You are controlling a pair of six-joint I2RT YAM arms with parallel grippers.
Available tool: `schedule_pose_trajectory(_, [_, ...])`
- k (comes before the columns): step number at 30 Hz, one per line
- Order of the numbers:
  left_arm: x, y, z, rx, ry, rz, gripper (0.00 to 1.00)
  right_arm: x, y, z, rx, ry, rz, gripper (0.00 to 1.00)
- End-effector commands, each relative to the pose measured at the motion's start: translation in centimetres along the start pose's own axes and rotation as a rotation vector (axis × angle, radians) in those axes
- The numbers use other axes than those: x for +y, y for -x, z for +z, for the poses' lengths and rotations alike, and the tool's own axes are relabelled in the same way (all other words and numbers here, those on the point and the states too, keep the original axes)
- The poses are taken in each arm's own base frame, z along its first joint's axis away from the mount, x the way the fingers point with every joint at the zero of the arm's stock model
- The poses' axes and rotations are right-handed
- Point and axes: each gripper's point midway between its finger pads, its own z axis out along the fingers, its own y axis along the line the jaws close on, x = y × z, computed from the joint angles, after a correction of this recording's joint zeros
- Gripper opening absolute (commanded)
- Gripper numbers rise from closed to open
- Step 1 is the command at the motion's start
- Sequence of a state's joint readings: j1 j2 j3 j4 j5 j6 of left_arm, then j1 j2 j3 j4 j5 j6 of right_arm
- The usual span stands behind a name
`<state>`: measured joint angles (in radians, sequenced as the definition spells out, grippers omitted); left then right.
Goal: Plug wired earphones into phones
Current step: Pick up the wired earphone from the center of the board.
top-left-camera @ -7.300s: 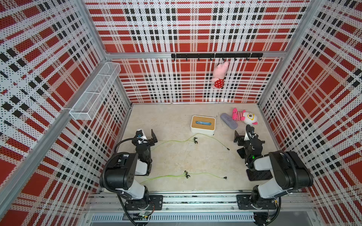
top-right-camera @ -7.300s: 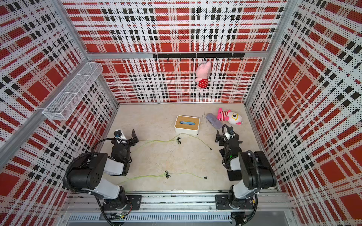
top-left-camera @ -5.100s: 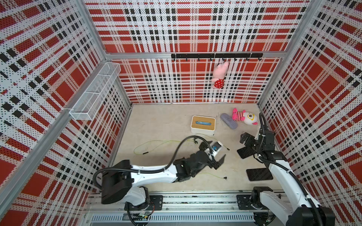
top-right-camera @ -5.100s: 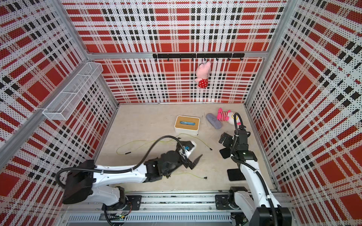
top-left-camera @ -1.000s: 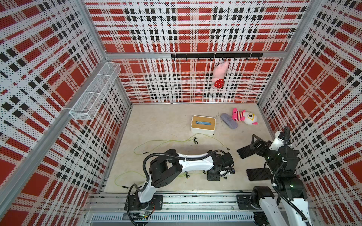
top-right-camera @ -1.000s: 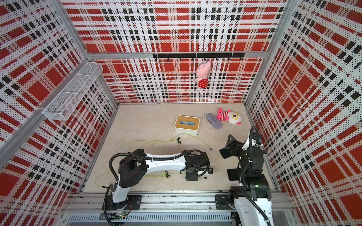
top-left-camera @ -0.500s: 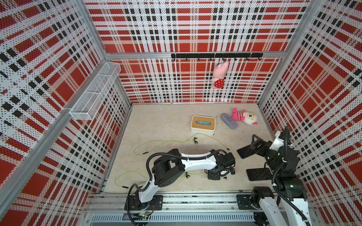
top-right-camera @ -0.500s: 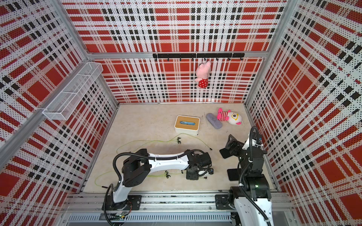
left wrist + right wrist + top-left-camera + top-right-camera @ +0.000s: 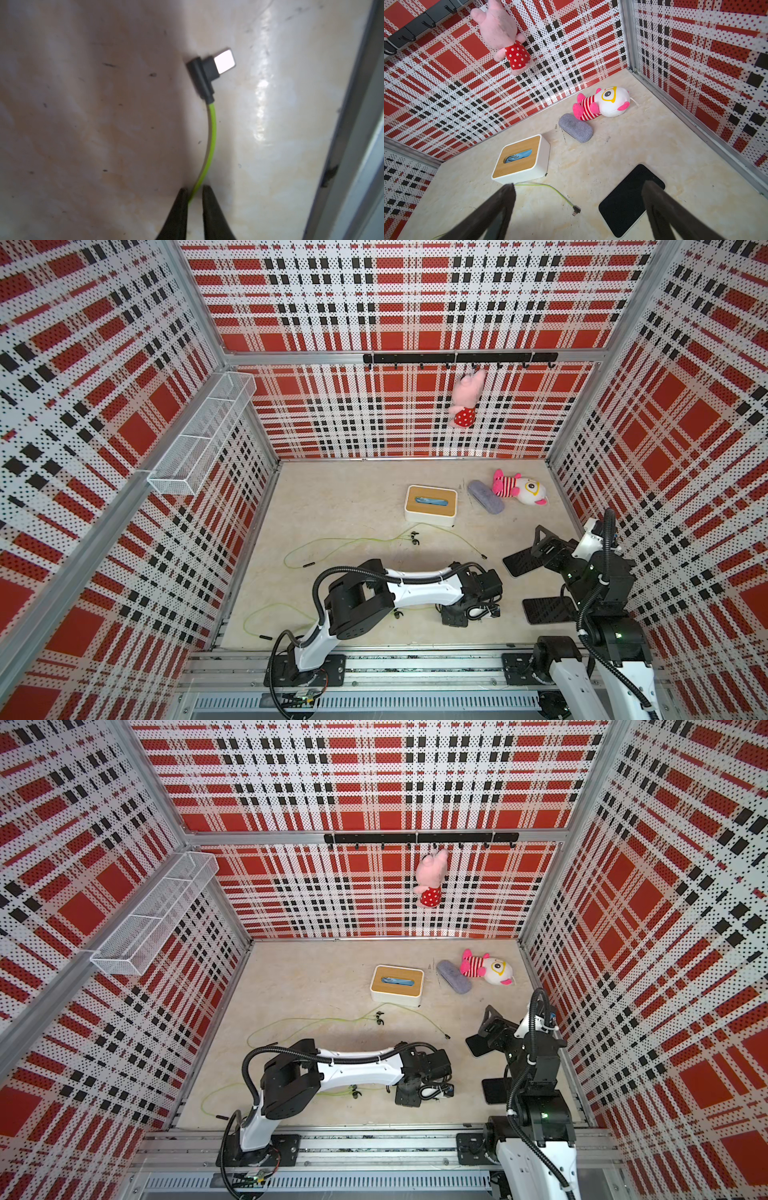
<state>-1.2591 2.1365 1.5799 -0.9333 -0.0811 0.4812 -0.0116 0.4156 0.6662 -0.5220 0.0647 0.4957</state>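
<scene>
Green earphone cable (image 9: 212,133) sits between my left hand's (image 9: 194,193) nearly closed fingers (image 9: 180,207), grip unclear; my right hand (image 9: 578,186) gapes wide over a phone (image 9: 631,199).

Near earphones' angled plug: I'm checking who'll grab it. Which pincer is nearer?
Left. The left pincer straddles the green cable just behind the plug; the right pincer hangs open over the far phone, well away.

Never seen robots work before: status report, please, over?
Left gripper straddles earphone cable near plug, grip unconfirmed. Right gripper open above phone. Nothing blocking.
</scene>
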Motion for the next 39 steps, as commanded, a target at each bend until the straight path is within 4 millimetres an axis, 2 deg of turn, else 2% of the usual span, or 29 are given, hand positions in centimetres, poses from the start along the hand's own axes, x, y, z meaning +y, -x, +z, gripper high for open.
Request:
schedule_pose_trajectory(1, [-0.3, -1.9, 2.8, 0.102, -0.021, 0.024, 0.12, -0.1, 0.5, -0.2, -0.033, 0.001, 0.008, 1.00])
schedule_pose_trajectory(6, [-0.1, -1.5, 2.3, 0.075, -0.024, 0.018, 0.00, 0.1, 0.7, -0.4, -0.043, 0.011, 0.006, 1.00])
schedule_pose_trajectory(15, [1.3, 1.1, -1.4, -0.101, -0.003, -0.023, 0.00, 1.1, 1.2, -0.7, -0.061, 0.061, -0.001, 1.00])
schedule_pose_trajectory(20, [2.2, 1.4, -3.5, -0.202, 0.025, -0.057, 0.00, 2.1, 0.5, -0.3, -0.008, 0.116, 0.001, 1.00])
schedule_pose_trajectory(30, [4.4, 0.9, -9.2, -0.473, 0.120, -0.154, 0.00, 4.2, -0.4, -0.7, 0.080, 0.223, 0.031, 1.00])
schedule_pose_trajectory(34, [5.7, 0.2, -12.1, -0.621, 0.211, -0.226, 0.00, 5.0, -1.7, -0.9, 0.137, 0.283, 0.086, 1.00])
schedule_pose_trajectory(39, [7.5, -1.6, -17.0, -0.899, 0.320, -0.356, 0.00, 7.0, -3.2, -1.6, 0.217, 0.414, 0.192, 1.00])
